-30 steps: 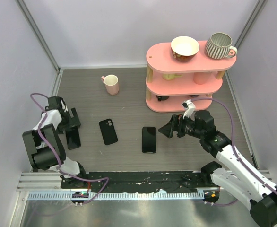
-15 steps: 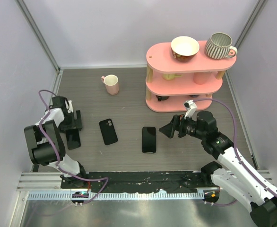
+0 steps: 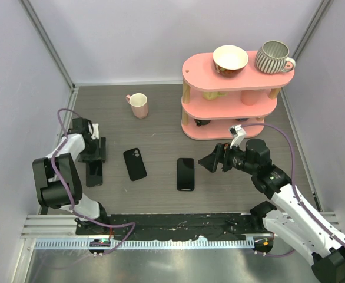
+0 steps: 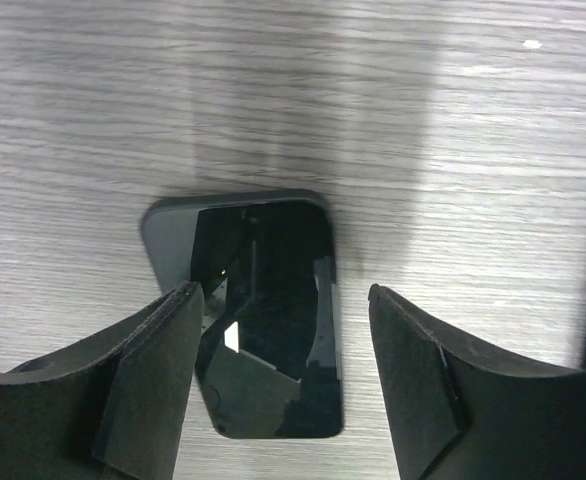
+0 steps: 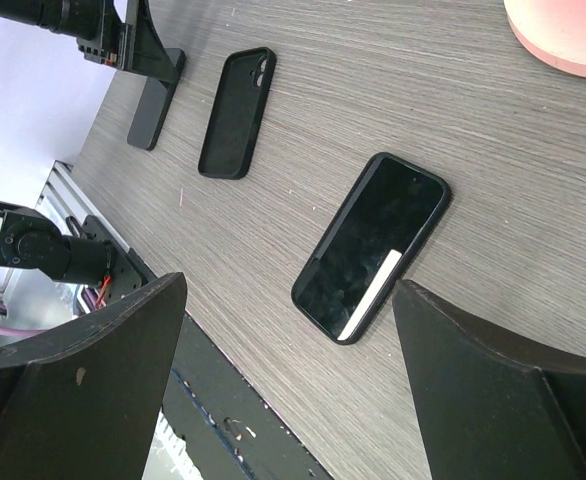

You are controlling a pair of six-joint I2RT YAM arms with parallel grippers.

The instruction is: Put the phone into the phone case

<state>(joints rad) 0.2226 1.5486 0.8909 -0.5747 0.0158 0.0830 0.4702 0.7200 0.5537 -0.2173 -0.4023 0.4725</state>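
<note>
A glossy black phone lies flat at the left of the table. In the left wrist view the phone lies just under and between my open fingers. My left gripper hovers over its far end, open and empty. The matte black phone case with a camera cutout lies to its right, also seen in the right wrist view. A second glossy black phone lies mid-table. My right gripper is open and empty, just right of that second phone.
A pink three-tier shelf stands at the back right with a bowl and a striped mug on top. A pink cup stands at the back left. Grey walls enclose the table.
My left gripper has shifted a little right and away from the left wall, staying over the left phone. The right arm has hardly moved.
</note>
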